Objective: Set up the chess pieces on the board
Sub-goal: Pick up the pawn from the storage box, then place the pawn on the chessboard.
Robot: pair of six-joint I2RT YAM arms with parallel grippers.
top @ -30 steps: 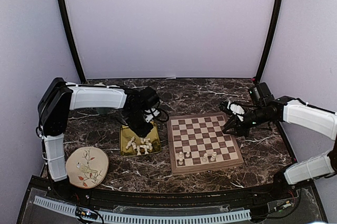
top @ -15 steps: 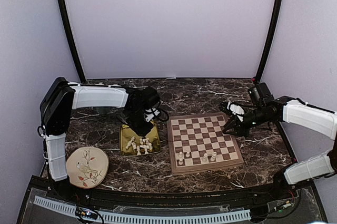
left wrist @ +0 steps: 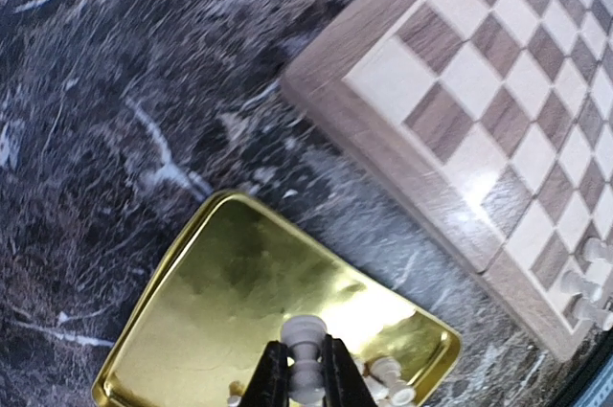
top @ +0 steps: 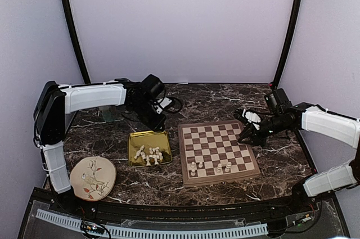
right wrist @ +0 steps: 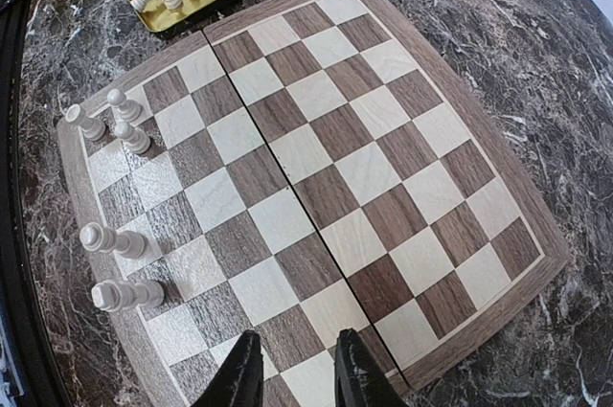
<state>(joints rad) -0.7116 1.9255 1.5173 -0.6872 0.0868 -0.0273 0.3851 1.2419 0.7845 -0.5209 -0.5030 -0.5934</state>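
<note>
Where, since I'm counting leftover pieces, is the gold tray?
In the top view, the gold tray sits left of centre, just left of the board; the bird plate lies nearer and further left.

No writing, label, brand, number or sign can be read in any of the views. Nothing legible is found on the board, the gold tray, the plate or the arms; only a drawing is carried by the plate.
</note>
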